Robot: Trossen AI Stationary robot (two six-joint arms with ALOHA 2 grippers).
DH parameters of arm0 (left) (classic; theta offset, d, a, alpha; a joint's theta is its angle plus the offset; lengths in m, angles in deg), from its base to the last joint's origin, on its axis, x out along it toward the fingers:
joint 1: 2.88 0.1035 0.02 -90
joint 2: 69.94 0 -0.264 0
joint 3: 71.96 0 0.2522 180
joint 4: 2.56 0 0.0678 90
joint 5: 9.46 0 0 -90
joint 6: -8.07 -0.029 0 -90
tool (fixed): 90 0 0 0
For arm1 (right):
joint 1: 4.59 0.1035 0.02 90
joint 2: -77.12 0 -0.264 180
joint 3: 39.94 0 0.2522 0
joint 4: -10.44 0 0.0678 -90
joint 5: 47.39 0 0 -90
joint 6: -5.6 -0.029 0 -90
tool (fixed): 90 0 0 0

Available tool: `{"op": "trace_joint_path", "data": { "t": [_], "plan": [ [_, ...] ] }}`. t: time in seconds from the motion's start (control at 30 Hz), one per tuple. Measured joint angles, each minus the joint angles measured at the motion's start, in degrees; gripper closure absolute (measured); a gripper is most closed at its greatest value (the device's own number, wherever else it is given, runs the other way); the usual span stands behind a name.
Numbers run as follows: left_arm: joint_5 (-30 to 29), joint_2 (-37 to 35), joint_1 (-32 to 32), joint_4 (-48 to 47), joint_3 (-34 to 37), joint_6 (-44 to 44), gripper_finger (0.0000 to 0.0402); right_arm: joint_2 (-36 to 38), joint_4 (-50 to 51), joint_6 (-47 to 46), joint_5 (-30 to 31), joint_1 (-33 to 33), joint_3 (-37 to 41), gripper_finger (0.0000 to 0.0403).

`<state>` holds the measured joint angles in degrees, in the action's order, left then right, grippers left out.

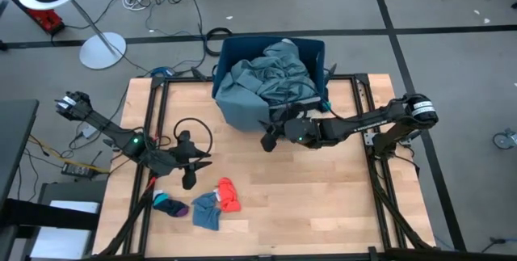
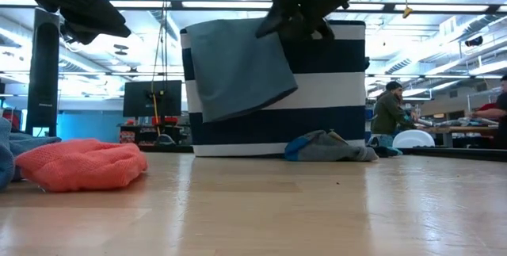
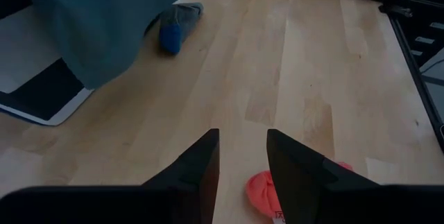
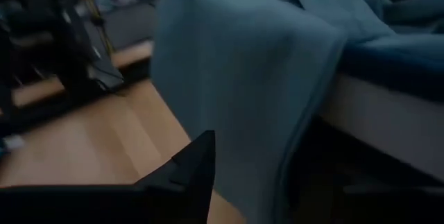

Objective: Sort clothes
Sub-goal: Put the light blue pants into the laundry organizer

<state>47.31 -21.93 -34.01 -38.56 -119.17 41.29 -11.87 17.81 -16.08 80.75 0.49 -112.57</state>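
Observation:
A teal-grey garment (image 1: pixel 271 79) fills the navy striped bin (image 1: pixel 311 48). One flap (image 2: pixel 238 66) hangs over the bin's near wall. My right gripper (image 1: pixel 268 136) is at the flap's lower right corner, above the table. In the right wrist view one finger (image 4: pixel 198 172) shows, and the flap (image 4: pixel 236 78) covers the place of the other. My left gripper (image 1: pixel 190 168) is open and empty above bare wood, near the table's left side. A coral-red piece (image 1: pixel 229 195), a blue piece (image 1: pixel 206 211) and a dark sock (image 1: pixel 171 207) lie at the near left. A blue-grey sock (image 2: pixel 329 147) lies by the bin's foot. My right gripper stands at the hanging flap's edge (image 4: pixel 277 154), coming level from the table's right. The flap hides one finger, so I cannot tell whether the fingers touch the cloth. My left gripper touches nothing.
The bin stands at the table's far middle edge. Bare wood stretches over the near right half of the table (image 1: pixel 323 204). A black cable loop (image 1: pixel 194 128) lies beside the left arm. A person (image 2: pixel 390 109) sits at a desk far behind the table.

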Motion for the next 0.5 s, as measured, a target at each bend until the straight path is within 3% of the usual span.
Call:
{"op": "trace_joint_path", "data": {
  "t": [0.13,0.33,0.5],
  "plan": [
    [-0.2,0.0,0.0,0.0,0.0,-0.1,0.0275,0.0,-4.3,1.8,-3.7,-0.7,-0.1,0.0281],
    [-0.4,0.0,0.0,0.0,0.0,-0.1,0.0275,0.0,-7.7,9.3,-9.9,-0.7,-3.5,0.039],
    [-0.4,0.0,0.0,0.0,0.0,-0.2,0.0275,0.0,-6.2,14.0,-10.2,-1.0,-10.5,0.0397]
  ]
}}
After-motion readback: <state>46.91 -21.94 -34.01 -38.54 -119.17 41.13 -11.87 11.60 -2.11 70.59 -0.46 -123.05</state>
